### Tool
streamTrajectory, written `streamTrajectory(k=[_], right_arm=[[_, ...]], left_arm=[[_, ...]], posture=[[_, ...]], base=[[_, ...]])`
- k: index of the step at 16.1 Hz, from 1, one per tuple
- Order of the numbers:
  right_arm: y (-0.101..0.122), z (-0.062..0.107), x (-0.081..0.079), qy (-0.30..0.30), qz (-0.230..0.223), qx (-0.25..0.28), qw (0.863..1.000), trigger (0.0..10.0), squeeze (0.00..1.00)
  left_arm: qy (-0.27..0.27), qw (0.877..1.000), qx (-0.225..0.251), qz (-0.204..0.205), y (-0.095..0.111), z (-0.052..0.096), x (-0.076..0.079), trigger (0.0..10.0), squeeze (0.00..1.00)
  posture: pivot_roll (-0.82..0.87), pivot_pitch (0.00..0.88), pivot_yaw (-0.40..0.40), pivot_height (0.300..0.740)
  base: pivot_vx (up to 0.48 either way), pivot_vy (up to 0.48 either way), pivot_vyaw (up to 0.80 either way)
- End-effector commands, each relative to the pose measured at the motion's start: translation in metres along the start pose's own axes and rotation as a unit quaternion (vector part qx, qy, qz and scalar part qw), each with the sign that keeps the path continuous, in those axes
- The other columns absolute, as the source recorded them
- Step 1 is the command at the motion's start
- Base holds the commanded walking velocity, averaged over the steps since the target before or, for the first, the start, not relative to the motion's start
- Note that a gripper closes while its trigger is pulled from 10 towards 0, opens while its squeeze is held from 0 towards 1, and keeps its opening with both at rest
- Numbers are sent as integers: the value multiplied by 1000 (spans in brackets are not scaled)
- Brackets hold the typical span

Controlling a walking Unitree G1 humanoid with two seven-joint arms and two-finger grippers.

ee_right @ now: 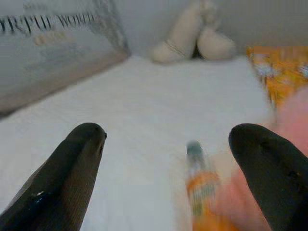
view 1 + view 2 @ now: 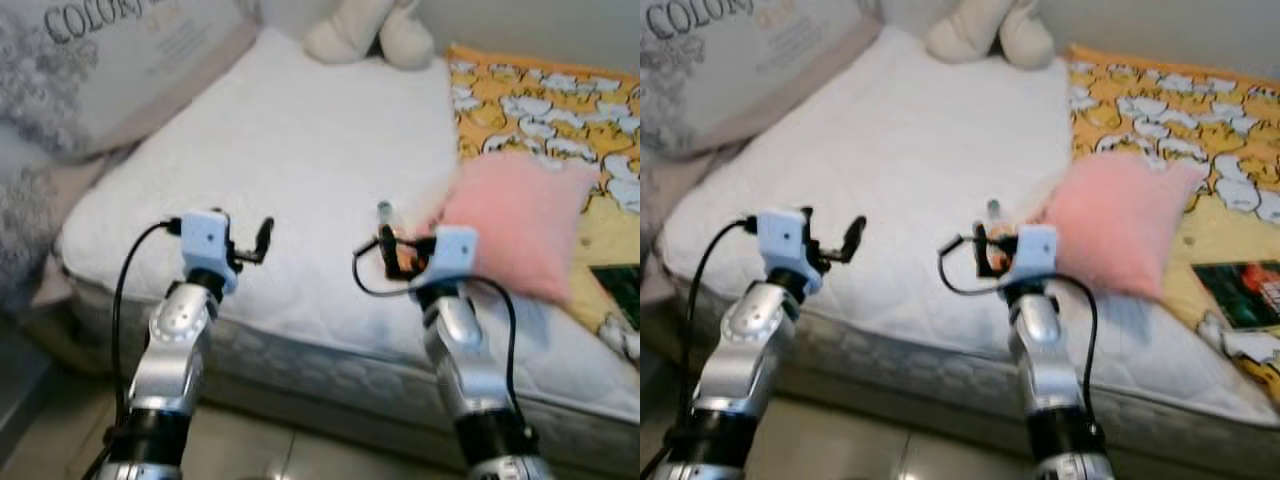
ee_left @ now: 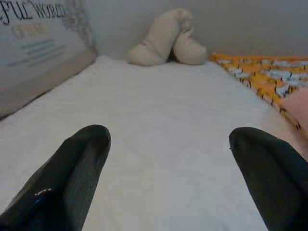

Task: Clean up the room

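1. Bottle (image 1: 199,192), orange with a grey-green cap, lies on the white mattress (image 2: 300,170) just beside the pink pillow (image 2: 515,220), and it sits below the spread fingers of our right hand (image 1: 166,168), nearer the finger on the pillow side. We judge it the nearest piece of clutter to clear.
2. Our right hand is open and holds nothing; our left hand (image 3: 168,163) is open too, hovering over bare mattress to the left, well apart from the bottle.
3. First risk: the bottle is below the right hand, so closing now would grip only air.
4. Second risk: the pillow lies against the bottle (we cannot tell whether it overlaps it), so the right-side finger could catch plush instead and drag the pillow along.
5. Third risk: the right wrist view is blurred around the bottle, so our aim is uncertain; pressing down on a yielding mattress could sink or tip the bottle.
6. Other things remain on the bed: a cream soft toy (image 2: 365,35) at the far edge, a large printed cushion (image 2: 110,60) at the far left, a yellow patterned blanket (image 2: 540,100) on the right and a dark book (image 2: 1245,290) at the near right.
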State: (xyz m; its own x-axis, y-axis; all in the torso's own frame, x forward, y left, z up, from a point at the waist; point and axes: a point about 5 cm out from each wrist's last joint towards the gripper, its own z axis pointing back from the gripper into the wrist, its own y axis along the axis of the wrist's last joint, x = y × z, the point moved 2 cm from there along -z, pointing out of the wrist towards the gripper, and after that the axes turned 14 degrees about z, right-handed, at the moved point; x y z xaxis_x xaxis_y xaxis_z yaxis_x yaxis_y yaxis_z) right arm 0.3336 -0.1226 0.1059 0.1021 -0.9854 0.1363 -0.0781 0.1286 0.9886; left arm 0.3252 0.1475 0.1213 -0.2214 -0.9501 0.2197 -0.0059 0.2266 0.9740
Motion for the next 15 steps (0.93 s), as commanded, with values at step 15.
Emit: streamTrajectory(k=[15], right_arm=[[17,-53,35,-47,23,-53,997,10000,0]], left_arm=[[-58,997,-13,-49,-4,-4,29,10000,0]], posture=[[67,0,-25,727]], base=[[304,-140,0]])
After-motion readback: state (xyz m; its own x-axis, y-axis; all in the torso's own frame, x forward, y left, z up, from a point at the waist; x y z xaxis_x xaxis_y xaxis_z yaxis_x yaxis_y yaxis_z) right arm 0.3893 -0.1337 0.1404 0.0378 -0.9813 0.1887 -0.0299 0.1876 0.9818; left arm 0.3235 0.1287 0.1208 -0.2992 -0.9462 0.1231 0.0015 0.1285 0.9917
